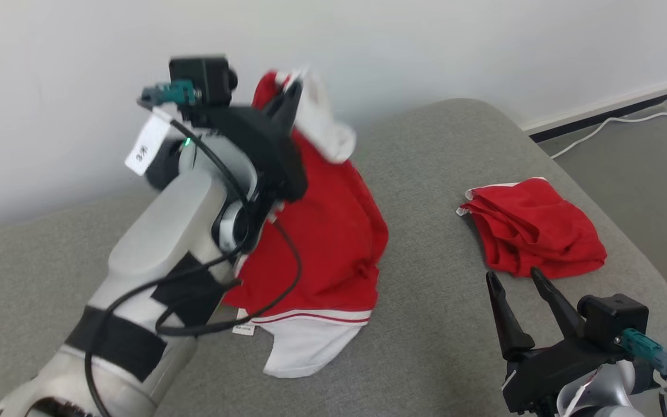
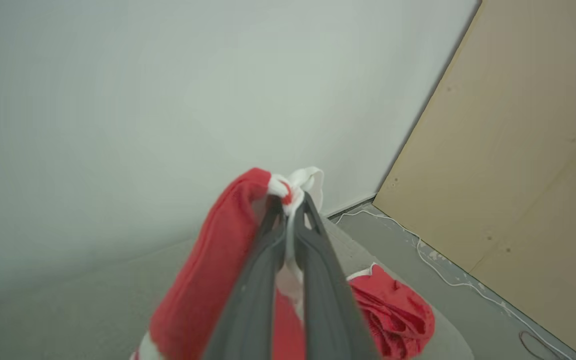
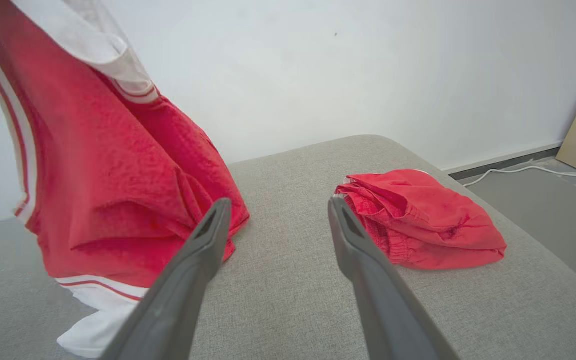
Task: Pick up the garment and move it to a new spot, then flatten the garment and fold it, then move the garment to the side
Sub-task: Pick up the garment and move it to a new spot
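A red garment [image 1: 333, 243] with white trim hangs from my left gripper [image 1: 287, 95], which is raised high and shut on its top edge. The lower white hem [image 1: 301, 347] still rests on the grey cushion. In the left wrist view the fingers [image 2: 313, 250] pinch red and white cloth [image 2: 288, 187] at their tips. My right gripper [image 1: 516, 281] stands open near the cushion's right front, nothing between its fingers. In the right wrist view the hanging garment [image 3: 118, 170] is to the left of my open right gripper [image 3: 278, 207].
A second red garment [image 1: 533, 234] lies folded on the cushion's right side, just beyond my right gripper; the right wrist view also holds this folded garment [image 3: 423, 217]. A grey cushion [image 1: 426, 174] spans the workspace. A white cable [image 1: 611, 124] runs along the floor by the wall. A tan board [image 2: 528, 150] leans at the right.
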